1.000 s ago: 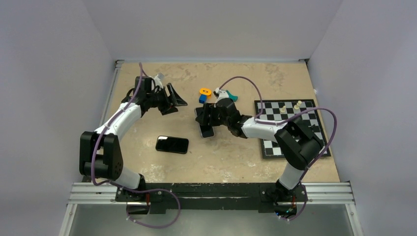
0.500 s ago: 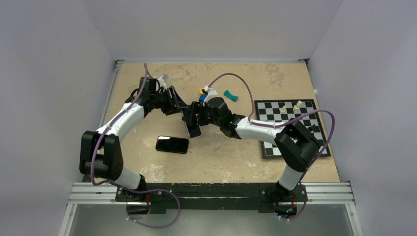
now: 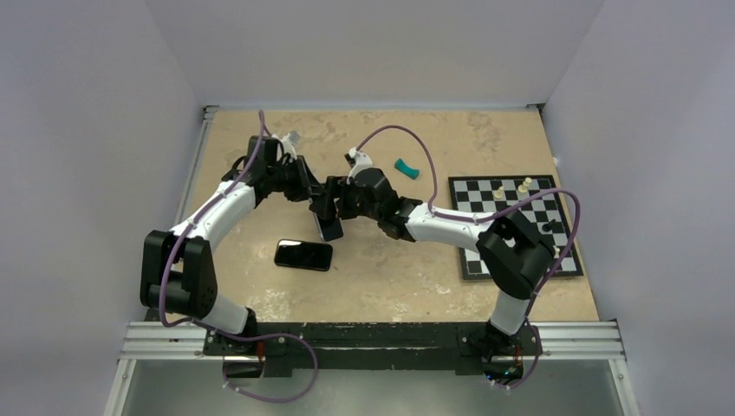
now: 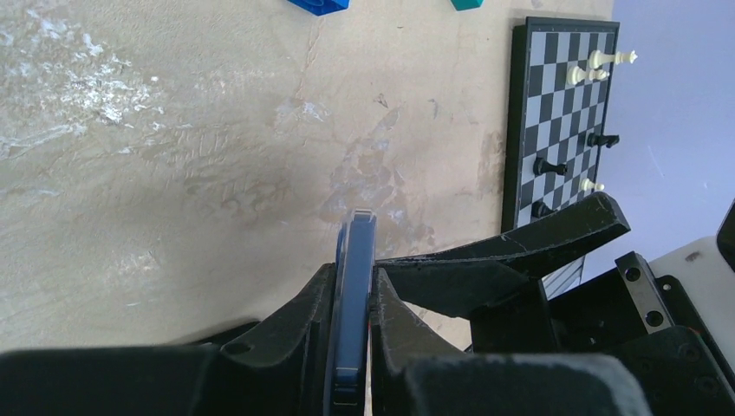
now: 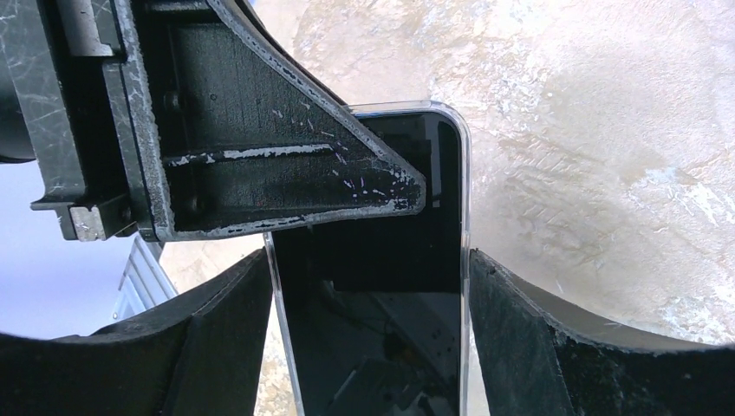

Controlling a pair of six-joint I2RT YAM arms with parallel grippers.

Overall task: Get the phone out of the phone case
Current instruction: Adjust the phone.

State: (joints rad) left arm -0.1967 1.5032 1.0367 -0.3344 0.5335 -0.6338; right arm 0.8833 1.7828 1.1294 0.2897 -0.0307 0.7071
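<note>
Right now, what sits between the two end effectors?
The cased phone. The left end effector pinches its flat faces and the right end effector grips its side edges. Both wrist views show this.

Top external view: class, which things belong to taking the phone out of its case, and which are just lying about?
In the job: cased phone, left gripper, right gripper.
Lying about: loose black phone, chessboard, chess pieces, teal object.
</note>
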